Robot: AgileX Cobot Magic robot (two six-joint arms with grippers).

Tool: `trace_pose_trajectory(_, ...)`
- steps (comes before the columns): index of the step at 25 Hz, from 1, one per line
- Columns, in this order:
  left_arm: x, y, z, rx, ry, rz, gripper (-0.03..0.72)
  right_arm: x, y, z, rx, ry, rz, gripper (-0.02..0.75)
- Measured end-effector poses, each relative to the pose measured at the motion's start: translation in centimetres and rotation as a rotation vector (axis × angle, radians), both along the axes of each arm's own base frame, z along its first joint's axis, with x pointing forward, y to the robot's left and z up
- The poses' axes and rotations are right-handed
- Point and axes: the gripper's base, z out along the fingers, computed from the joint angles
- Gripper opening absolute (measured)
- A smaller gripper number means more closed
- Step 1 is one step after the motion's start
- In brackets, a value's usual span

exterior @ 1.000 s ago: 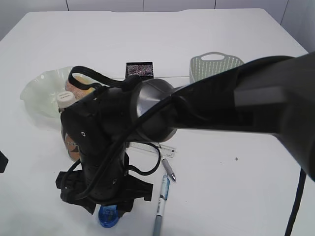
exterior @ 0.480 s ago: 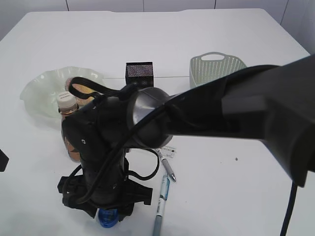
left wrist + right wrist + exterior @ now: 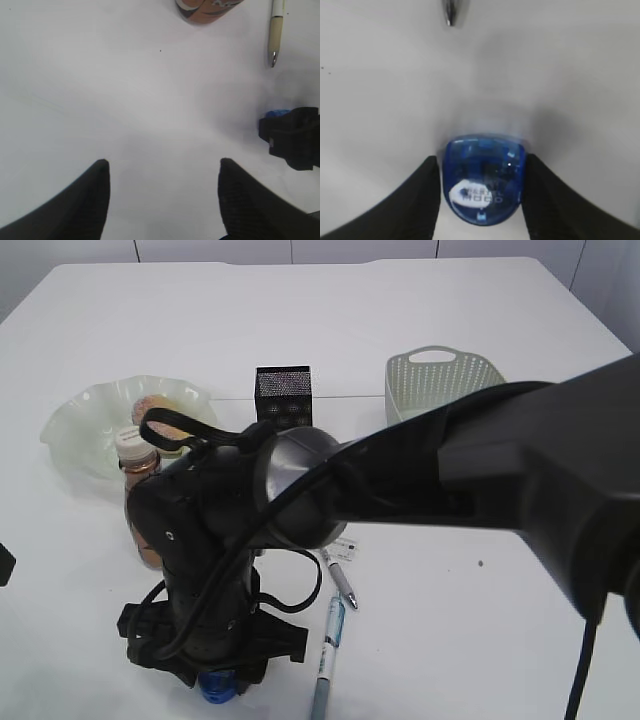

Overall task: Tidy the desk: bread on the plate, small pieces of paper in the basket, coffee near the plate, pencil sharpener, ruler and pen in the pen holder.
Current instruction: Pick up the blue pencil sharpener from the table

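A blue pencil sharpener (image 3: 482,180) lies on the white table, and my right gripper (image 3: 481,167) is closing on it, with a finger at either side. In the exterior view the sharpener (image 3: 212,690) peeks out under the right gripper (image 3: 218,680) at the front edge. My left gripper (image 3: 162,170) is open and empty over bare table; it sees the sharpener (image 3: 277,114) at its right. Two pens (image 3: 328,650) lie right of the arm. A ruler end (image 3: 342,543) shows behind them. The black pen holder (image 3: 283,390) stands at the back.
A green plate (image 3: 90,425) with bread (image 3: 160,408) sits at the left, and a coffee bottle (image 3: 135,455) stands beside it. A pale basket (image 3: 435,375) is at the back right. The right arm hides much of the table's middle.
My right arm has moved down, and its gripper has settled around the sharpener. More of the plate and bread now shows behind it.
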Motion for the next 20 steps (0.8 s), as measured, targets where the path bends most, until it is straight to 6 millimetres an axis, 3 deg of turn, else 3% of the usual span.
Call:
trace_pose_trajectory(4,0.0,0.1,0.0,0.008,-0.003,-0.003,0.496,0.0,0.0,0.0,0.000,0.000,0.000,0.333)
trace_pose_trajectory(9,0.0,0.1,0.0,0.010,-0.003,-0.004,0.496,0.0,0.0,0.0,-0.002,0.001,0.005,0.326)
trace_pose_trajectory(14,0.0,0.1,0.0,0.010,-0.003,-0.004,0.496,-0.1,-0.1,0.1,-0.019,-0.005,0.154,0.325)
trace_pose_trajectory(20,0.0,0.1,0.0,0.011,-0.003,-0.004,0.496,1.3,-1.2,3.3,0.032,-0.080,0.310,0.325)
